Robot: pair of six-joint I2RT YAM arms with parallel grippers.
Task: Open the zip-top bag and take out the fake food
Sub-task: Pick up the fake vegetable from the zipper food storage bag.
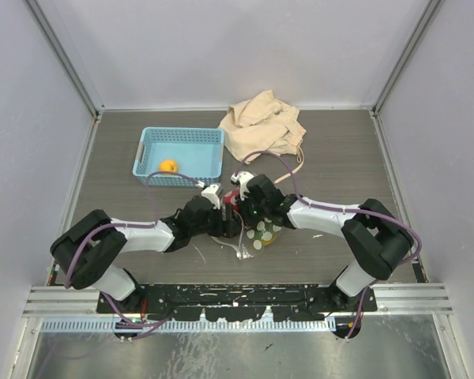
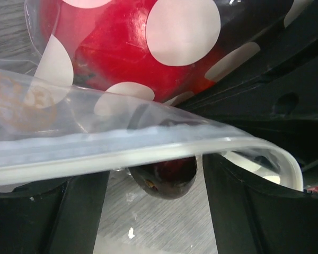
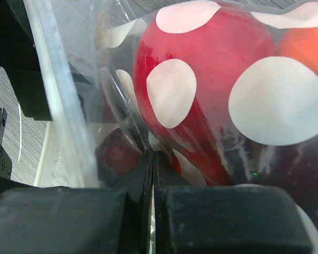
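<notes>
The zip-top bag (image 1: 265, 234), clear with white dots, lies mid-table between both arms. Its white zip strip (image 2: 148, 151) runs across the left wrist view. My left gripper (image 2: 155, 209) is open at the bag's mouth. A dark maroon piece of fake food (image 2: 167, 177) sits between its fingers (image 2: 244, 211) without touching them. A red piece (image 2: 127, 47) fills the bag behind it. My right gripper (image 3: 153, 159) is shut on the bag's film, with the red piece (image 3: 212, 79), an orange one (image 3: 307, 42) and the maroon one (image 3: 114, 156) just beyond it.
A light blue basket (image 1: 150, 138) stands at the back left with one orange fruit (image 1: 167, 166) in it. A beige cloth bag (image 1: 262, 126) lies crumpled at the back centre. White walls close in the table on three sides.
</notes>
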